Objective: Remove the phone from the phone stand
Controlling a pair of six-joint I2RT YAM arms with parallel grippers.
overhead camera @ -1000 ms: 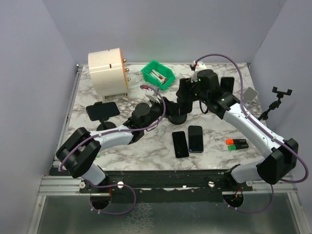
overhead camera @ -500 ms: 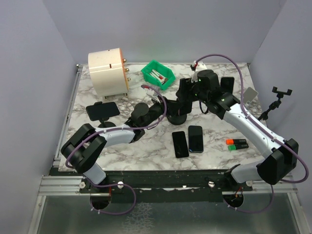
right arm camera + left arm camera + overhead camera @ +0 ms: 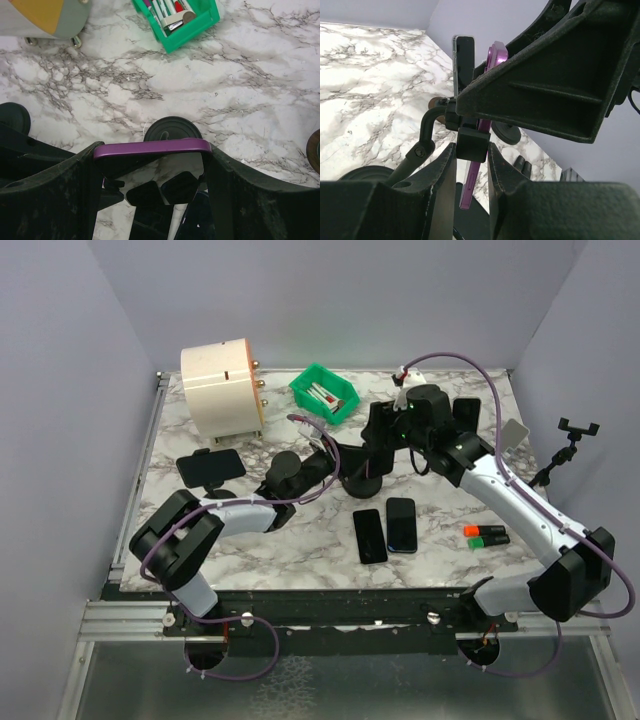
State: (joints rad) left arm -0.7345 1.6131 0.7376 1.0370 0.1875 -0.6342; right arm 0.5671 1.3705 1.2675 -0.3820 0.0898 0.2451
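Nearest the arm bases, two dark phones (image 3: 370, 535) lie flat side by side on the marble table (image 3: 300, 540). A pair of markers (image 3: 486, 535), one orange-capped and one green-capped, lies off to the right.

The left arm stretches low from its base toward the middle, bringing the left gripper (image 3: 333, 456) level with the phone stand (image 3: 362, 478). The right arm arches high and meets the same stand from above, with the right gripper (image 3: 386, 432) pointing more sideways than down.

From overhead the two grippers merge into one black knot, and only the wrist cameras sort them out. The left wrist view shows the left fingers (image 3: 440, 185) pressed against both sides of the stand's clamp block. It also shows the purple phone (image 3: 492, 55) edge-on, upright with a slight tilt, seated in the stand. The right wrist view shows the right fingers (image 3: 50, 195) pinching that phone by its two side edges, with the stand's round base below.

Farther back sit a green bin (image 3: 325, 393) of markers and a cream drum (image 3: 220, 388).
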